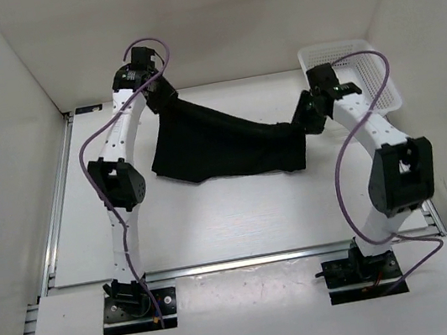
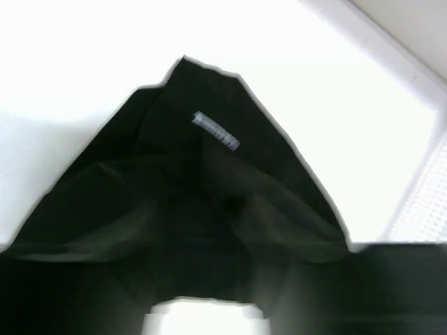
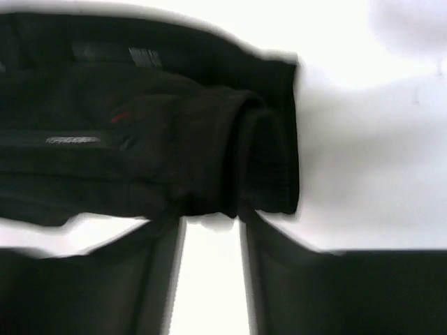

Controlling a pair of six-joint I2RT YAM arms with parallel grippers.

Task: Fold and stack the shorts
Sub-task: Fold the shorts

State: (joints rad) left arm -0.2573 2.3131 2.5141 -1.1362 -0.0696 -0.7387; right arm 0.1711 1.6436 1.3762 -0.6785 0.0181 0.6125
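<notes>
The shorts (image 1: 220, 147) are strung across the far half of the desk (image 1: 215, 220), one corner lifted at the left end effector (image 1: 163, 99), the other end low at the right end effector (image 1: 300, 121), with the middle sagging onto the surface.

On the right wrist camera I see the jaws standing apart with bare desk between them and a rolled edge (image 3: 262, 160) of cloth lying at the tips, so I read that one as open. The left I cannot call: its wrist view is dark fabric right up to the lens (only a small white label (image 2: 216, 130) stands out), and the fingers are lost in it.

My worry is an uneven release. If one side lets go while the other holds its corner high, the cloth would likely slump sideways and bunch instead of lying flat, spoiling the fold. The rolled edge could also stay curled under.

The white mesh basket (image 1: 332, 50) sits at the far right, just beside the right arm, and the purple cable (image 1: 339, 174) loops near it; a wide swing there might snag.
</notes>
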